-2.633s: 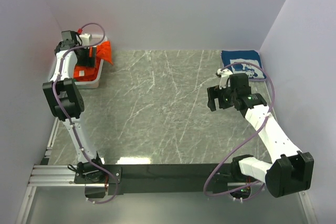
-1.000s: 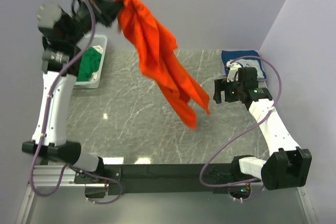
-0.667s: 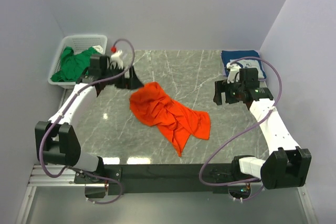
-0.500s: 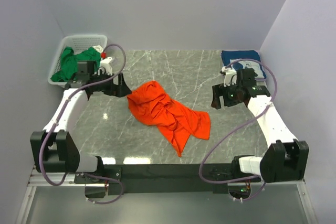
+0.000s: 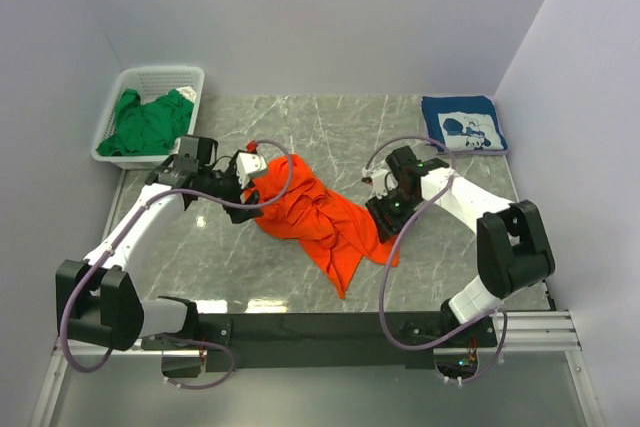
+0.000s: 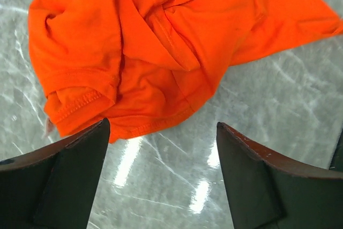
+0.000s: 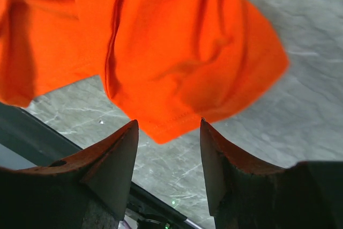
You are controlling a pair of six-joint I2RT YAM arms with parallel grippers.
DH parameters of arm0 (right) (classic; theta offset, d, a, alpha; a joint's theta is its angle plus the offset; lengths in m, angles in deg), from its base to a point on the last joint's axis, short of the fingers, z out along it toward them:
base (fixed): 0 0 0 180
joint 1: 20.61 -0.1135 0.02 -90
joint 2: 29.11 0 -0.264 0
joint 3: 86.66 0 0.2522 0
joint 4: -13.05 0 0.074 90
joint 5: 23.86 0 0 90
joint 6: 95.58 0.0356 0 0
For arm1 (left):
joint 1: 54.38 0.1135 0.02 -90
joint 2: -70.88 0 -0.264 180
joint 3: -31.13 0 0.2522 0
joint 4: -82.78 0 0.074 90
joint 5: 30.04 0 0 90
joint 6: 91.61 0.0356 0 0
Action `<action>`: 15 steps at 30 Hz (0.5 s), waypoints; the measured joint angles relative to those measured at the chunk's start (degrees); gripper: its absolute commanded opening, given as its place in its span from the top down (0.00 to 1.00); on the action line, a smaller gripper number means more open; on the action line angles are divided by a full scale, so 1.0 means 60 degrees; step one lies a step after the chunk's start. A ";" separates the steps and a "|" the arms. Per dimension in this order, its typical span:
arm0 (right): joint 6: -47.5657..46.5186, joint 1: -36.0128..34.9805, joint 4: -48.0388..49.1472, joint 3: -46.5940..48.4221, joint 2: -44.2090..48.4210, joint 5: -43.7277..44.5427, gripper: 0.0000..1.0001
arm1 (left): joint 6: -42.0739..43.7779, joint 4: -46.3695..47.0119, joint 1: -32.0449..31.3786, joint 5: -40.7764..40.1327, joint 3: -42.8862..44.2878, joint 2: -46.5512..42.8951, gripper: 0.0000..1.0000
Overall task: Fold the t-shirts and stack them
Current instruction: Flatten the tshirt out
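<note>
The orange t-shirt (image 5: pixel 315 217) lies crumpled in a loose heap near the middle of the counter (image 5: pixel 330 132), its longer end trailing toward 5 o'clock in the top view. In the left wrist view the orange cloth (image 6: pixel 161 41) is bunched in overlapping folds, with a stitched sleeve hem at its lower left.

The left end effector (image 5: pixel 250 187) sits at the shirt's 9 o'clock edge. Its fingers are spread wide with only bare counter and the shirt's lower hem between them (image 6: pixel 161 132), and nothing is pinched.

The right end effector (image 5: pixel 383 217) is at the shirt's 3 o'clock side. From its wrist camera (image 7: pixel 167 130) the fingers stand apart, narrower than the left pair, with a stitched hem corner of the orange shirt (image 7: pixel 177 52) lying in line with the gap. Neither finger is seen pressing on the cloth.

The navy t-shirt (image 5: pixel 460 125) with white print lies folded flat at the counter's 2 o'clock corner, well apart from the left arm. The green t-shirt (image 5: pixel 150 119) is heaped inside the white lattice basket (image 5: pixel 160 72) at 10 o'clock.
</note>
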 measured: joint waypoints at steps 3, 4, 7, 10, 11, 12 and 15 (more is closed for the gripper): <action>0.0007 -0.0503 0.0015 -0.0040 -0.0273 0.0149 0.44 | 0.0616 0.0317 -0.0040 0.0171 -0.0244 0.0084 0.17; 0.0004 -0.0685 0.0018 -0.0066 -0.0313 0.0204 0.46 | 0.0776 0.0419 -0.0058 0.0208 -0.0251 0.0157 0.19; -0.0044 -0.1239 0.0033 -0.0229 -0.0339 0.0342 0.49 | 0.1319 0.0718 -0.0193 0.0226 -0.0277 0.0444 0.26; -0.0117 -0.1588 0.0000 -0.0379 -0.0339 0.0379 0.49 | 0.1479 0.1064 -0.0401 0.0219 -0.0339 0.0685 0.30; -0.0146 -0.1679 -0.0007 -0.0437 -0.0339 0.0412 0.49 | 0.1461 0.1217 -0.0514 0.0204 -0.0350 0.0794 0.31; -0.0157 -0.1730 -0.0011 -0.0481 -0.0339 0.0415 0.49 | 0.1424 0.1402 -0.0630 0.0182 -0.0357 0.0900 0.31; -0.0211 -0.1865 -0.0062 -0.0503 -0.0452 0.0543 0.48 | 0.1177 0.2007 -0.1031 0.0142 -0.0357 0.1279 0.32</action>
